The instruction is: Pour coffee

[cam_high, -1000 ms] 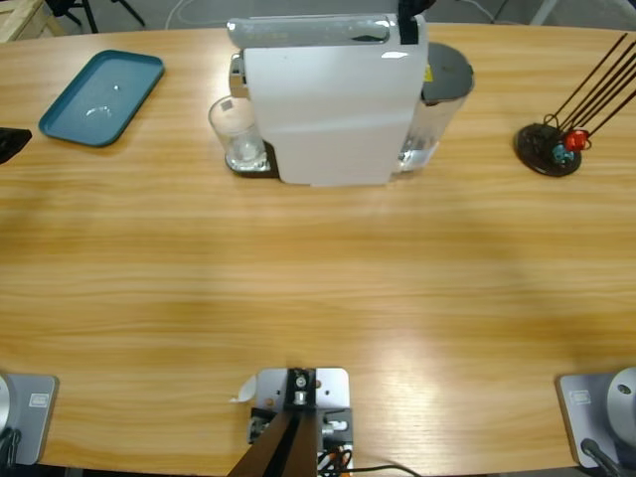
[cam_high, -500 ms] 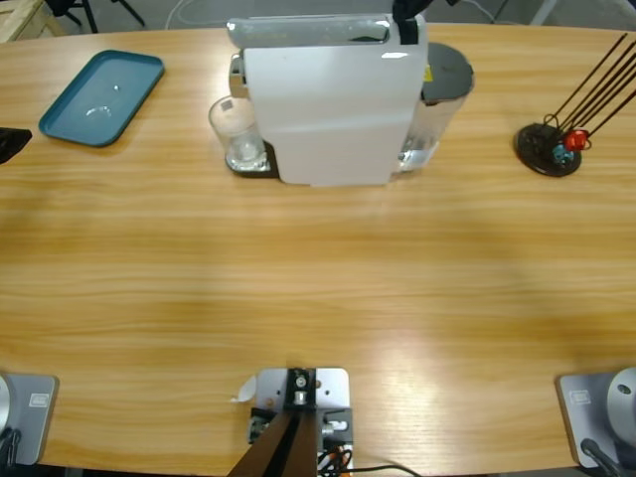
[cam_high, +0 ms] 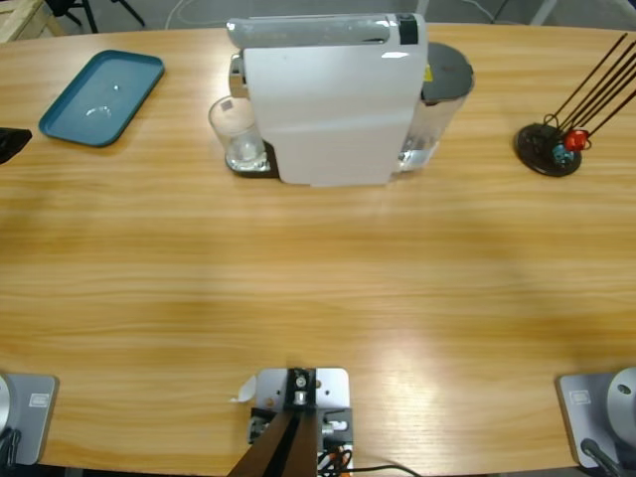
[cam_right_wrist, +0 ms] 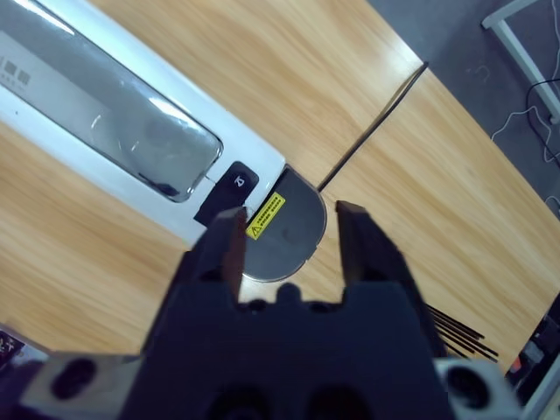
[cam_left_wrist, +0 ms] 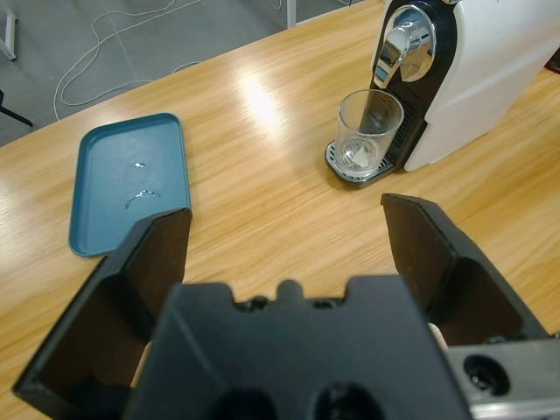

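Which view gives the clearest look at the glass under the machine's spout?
The left wrist view: the glass stands unobstructed on the drip tray below the spout, seen from the side. The high view shows it from above, beside the machine. The right wrist view misses it.

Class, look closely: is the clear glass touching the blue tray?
Apart. The high view shows the glass standing on the coffee machine's drip grate, with a stretch of bare table between it and the tray. The left wrist view shows the same gap.
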### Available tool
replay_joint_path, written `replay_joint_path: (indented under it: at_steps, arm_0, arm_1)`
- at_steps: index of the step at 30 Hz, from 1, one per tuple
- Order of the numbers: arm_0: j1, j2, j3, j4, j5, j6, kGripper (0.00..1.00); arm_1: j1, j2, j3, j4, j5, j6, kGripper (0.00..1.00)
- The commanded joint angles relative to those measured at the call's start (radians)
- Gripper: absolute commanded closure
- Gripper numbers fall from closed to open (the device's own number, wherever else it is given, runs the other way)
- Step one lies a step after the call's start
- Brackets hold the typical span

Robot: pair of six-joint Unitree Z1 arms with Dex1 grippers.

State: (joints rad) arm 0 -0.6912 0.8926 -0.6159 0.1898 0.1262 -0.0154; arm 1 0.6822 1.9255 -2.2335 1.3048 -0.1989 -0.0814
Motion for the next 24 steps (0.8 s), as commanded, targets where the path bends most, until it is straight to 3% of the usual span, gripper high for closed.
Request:
replay_joint_path:
  at_steps: [1,7,10,11,24]
  arm_0:
    - [-0.002,0.017,0.033,-0.007,0.004,-0.008,0.004]
    - [-0.002,0.016,0.033,-0.006,0.004,-0.008,0.004]
    - [-0.002,0.019,0.033,-0.005,0.003,-0.008,0.004]
    - [-0.002,0.019,0.033,-0.004,0.003,-0.008,0.004]
    - [-0.002,0.028,0.033,-0.004,-0.003,-0.008,0.009]
  arm_1:
    - [0.011,0.010,-0.003,0.024,0.012,-0.001,0.000]
    - [0.011,0.024,-0.013,0.024,0.021,0.003,0.014]
    - [0.011,0.057,-0.045,0.022,0.034,-0.033,0.933]
    - [0.011,0.070,-0.053,0.022,0.037,-0.041,1.000]
    - [0.010,0.117,0.009,0.000,0.028,-0.024,1.000]
